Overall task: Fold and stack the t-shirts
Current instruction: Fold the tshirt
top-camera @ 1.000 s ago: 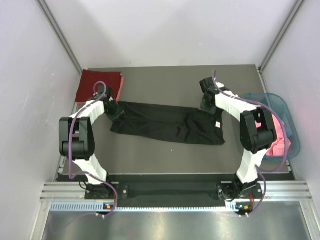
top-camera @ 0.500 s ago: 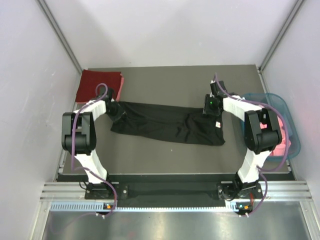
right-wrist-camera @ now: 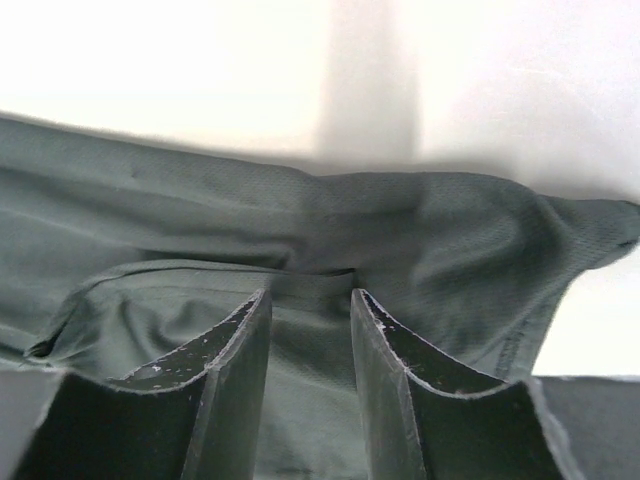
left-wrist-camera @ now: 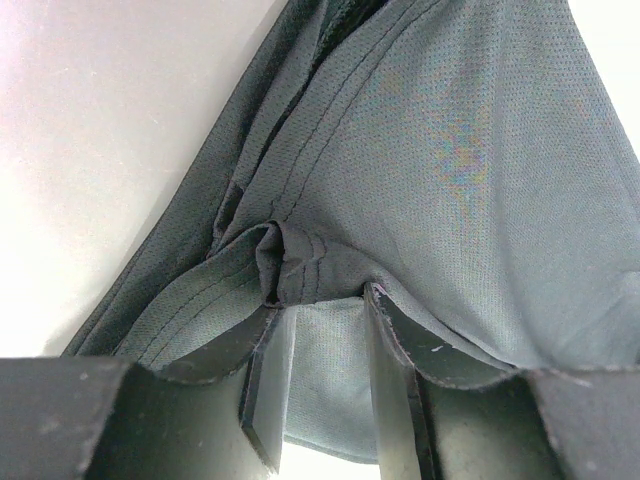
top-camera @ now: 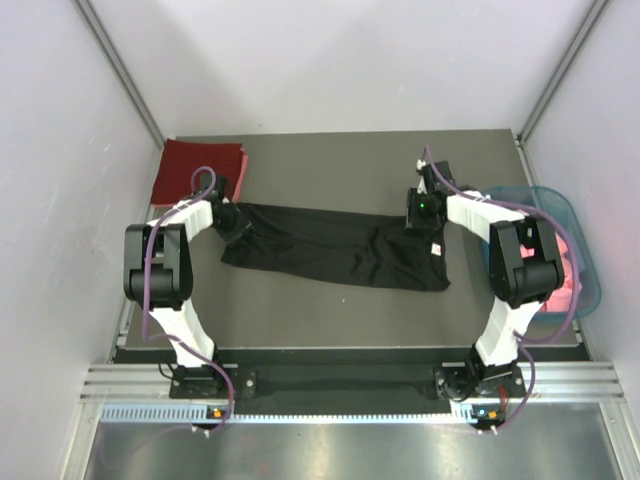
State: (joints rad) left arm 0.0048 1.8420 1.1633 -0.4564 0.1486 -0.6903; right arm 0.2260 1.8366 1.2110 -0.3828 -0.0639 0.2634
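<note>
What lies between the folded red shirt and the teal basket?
The black t-shirt, laid out long across the table; the top view shows it.

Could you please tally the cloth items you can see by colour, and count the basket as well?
black shirt: 1
dark red shirt: 1
pink cloth: 1 folded under the dark red shirt and 1 heap in the basket; the number of pieces cannot be told
teal basket: 1
Total: 5
</note>
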